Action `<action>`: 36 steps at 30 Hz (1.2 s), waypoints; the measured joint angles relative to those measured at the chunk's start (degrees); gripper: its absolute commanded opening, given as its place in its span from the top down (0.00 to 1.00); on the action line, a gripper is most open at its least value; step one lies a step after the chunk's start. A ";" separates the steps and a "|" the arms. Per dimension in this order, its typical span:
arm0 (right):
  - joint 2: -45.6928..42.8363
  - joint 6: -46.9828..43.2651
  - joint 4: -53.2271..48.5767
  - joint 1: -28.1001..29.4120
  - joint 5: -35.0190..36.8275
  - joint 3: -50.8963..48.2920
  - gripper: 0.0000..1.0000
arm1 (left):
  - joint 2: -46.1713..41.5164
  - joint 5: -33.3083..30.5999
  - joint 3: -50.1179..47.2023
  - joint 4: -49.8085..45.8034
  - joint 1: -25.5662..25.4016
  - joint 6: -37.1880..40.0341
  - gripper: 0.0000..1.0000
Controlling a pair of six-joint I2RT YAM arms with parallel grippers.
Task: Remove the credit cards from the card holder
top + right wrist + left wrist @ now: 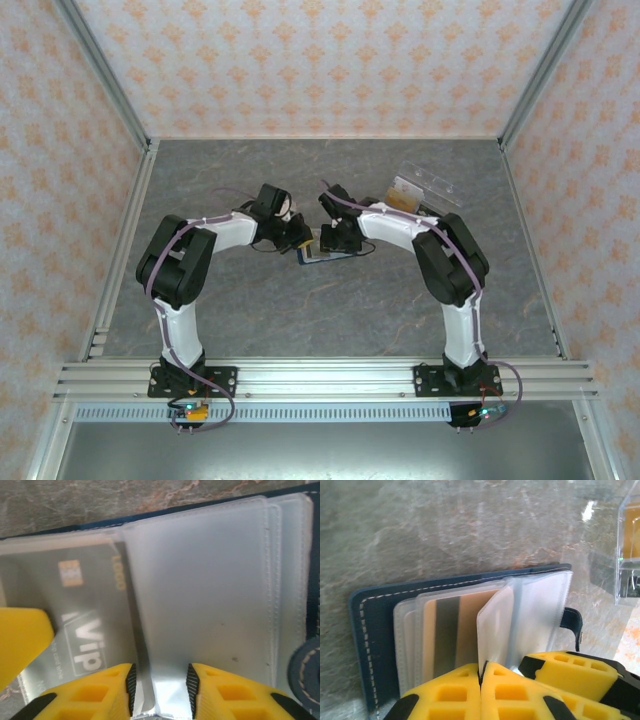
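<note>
Table (300, 320) first: no loose card on it that I can see, so none extracted. Card holder (322, 256) lies open and flat mid-frame in the top view, btw my two wrists. Opening is done, pulling is not. Both credit cards I can spot sit inside plastic: a beige card (470, 630) w/ a dark stripe at centre of the left wrist view, and a grey VIP card (85, 625) in the left half of the right wrist view. Can't tell if more hide under other pages.

Left gripper (481, 672) is pressed shut at bottom centre of its view. A clear sleeve (495, 625) runs down into the seam, so I judge it pinches that page, not a card. Right gripper (160, 680) has its jaws a narrow way apart at bottom centre, w/ a shiny fold of sleeve standing in the gap; it doesn't look clamped.

Room: walls (60, 150) left, back and right are well apart from the work. Between my arms, below the holder in the top view, is open table, prob. the best spot to drop cards. Clear box (420, 192) sits near, up-right of the holder, so avoid swinging that way. The tight bit is my own fingers, each gripper just beside the other. Snap tab (572, 622) sticks out at the holder's right edge and could snag. Which sleeve edge is the open one, I can't tell.
</note>
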 measured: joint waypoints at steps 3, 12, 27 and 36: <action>-2.58 0.17 1.99 -0.09 -2.14 -3.28 0.57 | -0.55 -0.61 0.15 -2.32 0.24 2.16 1.00; -12.13 1.62 5.60 -0.17 -3.87 -8.57 0.56 | -5.29 -3.45 0.15 -11.78 2.67 9.60 0.94; -20.28 3.61 9.73 -2.27 -0.28 -15.06 0.59 | -5.42 0.94 1.77 -8.02 -2.05 5.49 0.48; -23.10 3.04 11.41 -2.73 0.68 -16.24 0.64 | -3.45 -1.03 2.86 -6.03 -1.33 2.10 0.38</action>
